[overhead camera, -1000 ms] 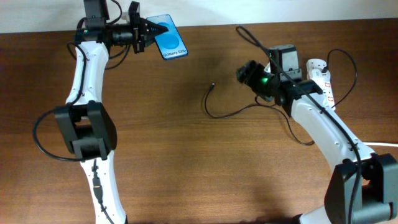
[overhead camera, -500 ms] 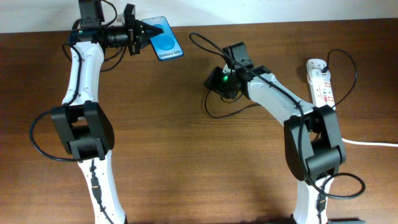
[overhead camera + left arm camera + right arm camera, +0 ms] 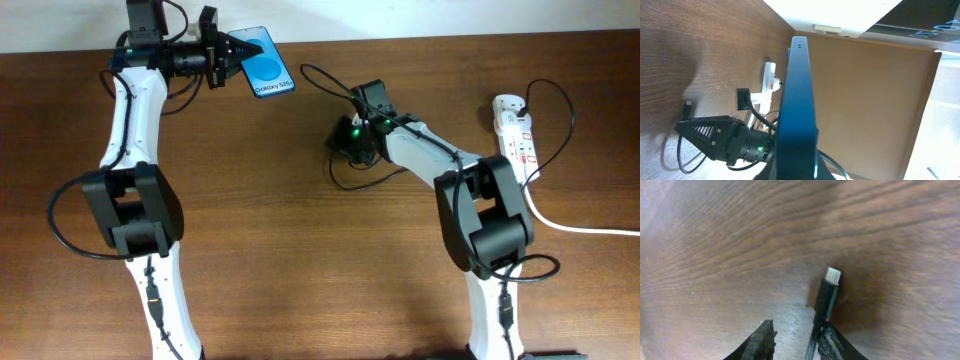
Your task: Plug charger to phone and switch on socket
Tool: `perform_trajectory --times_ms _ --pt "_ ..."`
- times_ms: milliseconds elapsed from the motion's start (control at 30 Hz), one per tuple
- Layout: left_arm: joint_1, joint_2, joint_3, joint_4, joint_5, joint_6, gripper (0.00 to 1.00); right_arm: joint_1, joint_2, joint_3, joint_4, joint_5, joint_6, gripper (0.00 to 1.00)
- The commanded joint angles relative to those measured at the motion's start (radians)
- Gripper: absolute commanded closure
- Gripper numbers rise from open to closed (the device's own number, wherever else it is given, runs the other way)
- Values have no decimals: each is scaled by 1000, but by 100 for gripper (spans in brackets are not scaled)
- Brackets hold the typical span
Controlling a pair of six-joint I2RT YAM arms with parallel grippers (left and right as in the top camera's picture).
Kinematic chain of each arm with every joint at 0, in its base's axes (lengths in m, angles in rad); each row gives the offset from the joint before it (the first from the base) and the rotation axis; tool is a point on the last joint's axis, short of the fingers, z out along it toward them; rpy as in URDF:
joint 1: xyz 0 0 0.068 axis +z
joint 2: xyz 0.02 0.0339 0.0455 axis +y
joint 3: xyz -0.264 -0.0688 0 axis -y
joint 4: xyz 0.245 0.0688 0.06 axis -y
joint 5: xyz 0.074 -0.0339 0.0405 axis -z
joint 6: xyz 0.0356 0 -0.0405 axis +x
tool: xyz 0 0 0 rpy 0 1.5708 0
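My left gripper (image 3: 228,50) is shut on the phone (image 3: 268,73) and holds it off the table at the back left, blue screen facing up. In the left wrist view the phone (image 3: 797,100) shows edge-on. The charger (image 3: 352,186) is a thin black cable looping across the table to the socket (image 3: 516,135) at the right. Its connector tip (image 3: 832,275) lies flat on the wood. My right gripper (image 3: 795,332) is open low over the cable just behind the tip, with the cable against the inner side of one finger. It also shows overhead (image 3: 345,143).
The socket's thick white cord (image 3: 575,226) runs off the right edge. A light wall borders the table's back edge (image 3: 420,20). In the left wrist view the socket (image 3: 771,75) and my right gripper (image 3: 715,137) show beyond the phone.
My right arm has swung left from beside the socket to the charger's connector tip. My left arm shifted the phone slightly left, then held still.
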Motion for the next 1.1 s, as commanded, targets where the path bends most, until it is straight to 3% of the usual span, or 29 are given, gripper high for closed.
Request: perform_trajectory --times_ms 0,33,100,167,233,367,500,767,933,1067 --pt "2 -10 14 1 38 13 100 12 66 5 -8 11 11 67" --pt "2 -10 14 0 38 13 100 12 69 5 -8 13 11 67" --pt "-1 -10 14 -2 38 13 100 11 71 5 -9 13 10 82" --pt "-2 -10 14 -2 39 13 100 11 71 5 -9 13 0 84" --pt "-2 -10 14 -14 42 13 100 10 71 5 -10 -10 -45 96" --pt "-2 -10 14 -20 45 18 100 -21 68 5 -11 -106 -116 96" --pt "-2 -10 14 -21 83 103 100 -88 8 5 -21 -253 -285 96" --pt "-29 -10 14 -20 132 165 100 -197 -391 5 -137 -517 -624 96" --pt "-53 -10 14 -20 266 165 100 -232 -644 5 -277 -605 -718 96" --pt "-85 -10 14 -20 273 165 100 -230 -730 0 -453 -613 -762 96"
